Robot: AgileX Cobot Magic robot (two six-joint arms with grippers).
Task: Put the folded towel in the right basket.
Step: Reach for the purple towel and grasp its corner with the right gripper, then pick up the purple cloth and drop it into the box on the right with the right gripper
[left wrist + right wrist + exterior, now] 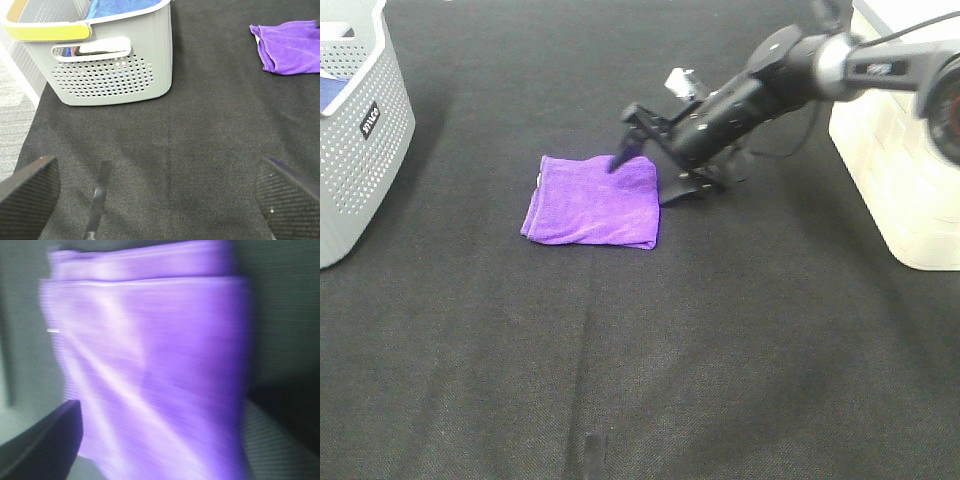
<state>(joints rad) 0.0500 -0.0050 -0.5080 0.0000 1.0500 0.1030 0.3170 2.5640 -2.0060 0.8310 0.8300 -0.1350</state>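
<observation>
Right hand (644, 180), fingertips half cropped, astride blurred towel (150, 365) edge.

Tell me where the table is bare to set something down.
Bare: the mat's near half, in front of the towel, and the stretch between towel and grey basket. Crowded: the towel's right edge, under the right arm.

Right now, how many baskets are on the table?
2. A grey basket stands at the left edge; a cream basket stands at the right edge. More may sit out of view.
</observation>
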